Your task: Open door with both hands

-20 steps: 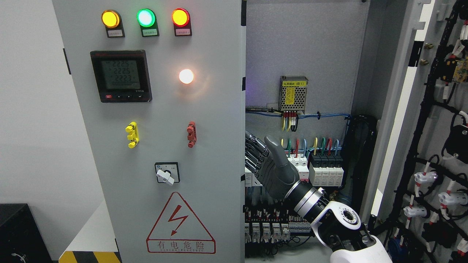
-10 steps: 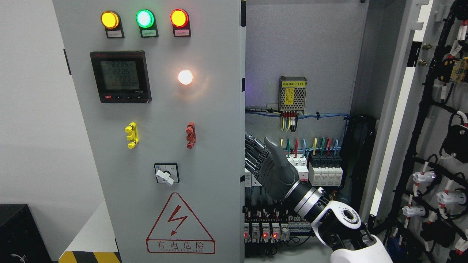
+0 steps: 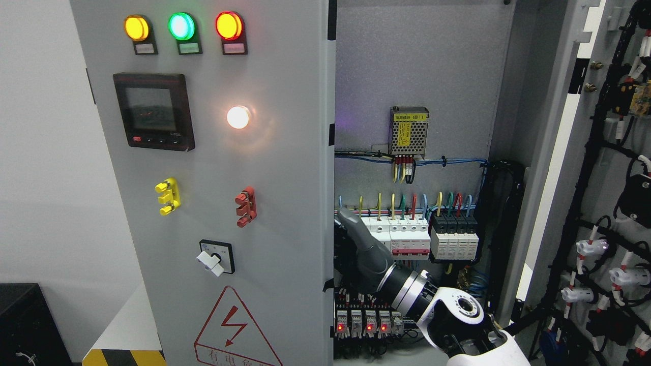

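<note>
The grey left door carries three lamps, a meter, a rotary switch and a warning triangle. It stands partly swung out, and its right edge leaves the cabinet inside showing. My right hand comes up from the lower right and lies against the inner side of that edge. Its thumb points up and its fingers are stretched flat, mostly hidden behind the door. It holds nothing. The right door stands wide open at the far right, with black cable looms on its inner face. No left arm shows.
Inside the cabinet are a row of breakers, a mesh-cased power supply and relays with red lights. A black box and a yellow-black striped edge sit at the lower left, beside a white wall.
The left door has swung further out: its lamps, meter and switch have shifted left. My right hand has moved left and down with the door edge, uncovering more breakers.
</note>
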Motion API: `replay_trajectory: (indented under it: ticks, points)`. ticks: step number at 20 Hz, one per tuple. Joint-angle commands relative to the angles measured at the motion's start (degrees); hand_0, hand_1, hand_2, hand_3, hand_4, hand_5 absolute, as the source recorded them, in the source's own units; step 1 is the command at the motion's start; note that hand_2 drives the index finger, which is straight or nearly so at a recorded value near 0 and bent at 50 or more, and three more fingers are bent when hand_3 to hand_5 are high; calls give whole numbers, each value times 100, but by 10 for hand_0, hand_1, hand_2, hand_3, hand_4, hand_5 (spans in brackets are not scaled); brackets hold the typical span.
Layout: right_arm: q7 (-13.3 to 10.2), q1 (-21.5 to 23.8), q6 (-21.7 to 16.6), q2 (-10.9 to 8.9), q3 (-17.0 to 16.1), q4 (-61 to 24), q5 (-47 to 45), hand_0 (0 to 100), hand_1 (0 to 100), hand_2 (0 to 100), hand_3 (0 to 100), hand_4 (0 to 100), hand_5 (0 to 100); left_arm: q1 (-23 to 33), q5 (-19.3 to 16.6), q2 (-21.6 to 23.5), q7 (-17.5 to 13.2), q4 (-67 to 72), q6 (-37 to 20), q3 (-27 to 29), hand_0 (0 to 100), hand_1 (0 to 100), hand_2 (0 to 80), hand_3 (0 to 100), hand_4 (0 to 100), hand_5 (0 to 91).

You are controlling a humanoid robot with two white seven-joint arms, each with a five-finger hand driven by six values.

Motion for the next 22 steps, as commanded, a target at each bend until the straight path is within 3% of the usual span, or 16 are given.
replay_trajectory:
  ticks: [1, 14, 22]
  points:
    - [-32, 33, -16, -2, -273, -24, -8, 73, 136, 0, 0, 0, 0, 166, 0, 1, 1, 0, -6, 0, 120, 556, 0, 0, 0, 0]
    - [-24, 349, 2, -134, -167, -454, -43, 73, 136, 0, 0, 0, 0, 166, 0, 1, 1, 0, -6, 0, 120, 556, 0, 0, 0, 0]
    - [152, 578, -7, -274, 342, -850, -69, 73, 136, 0, 0, 0, 0, 166, 0, 1, 1, 0, -6, 0, 120, 556, 0, 0, 0, 0]
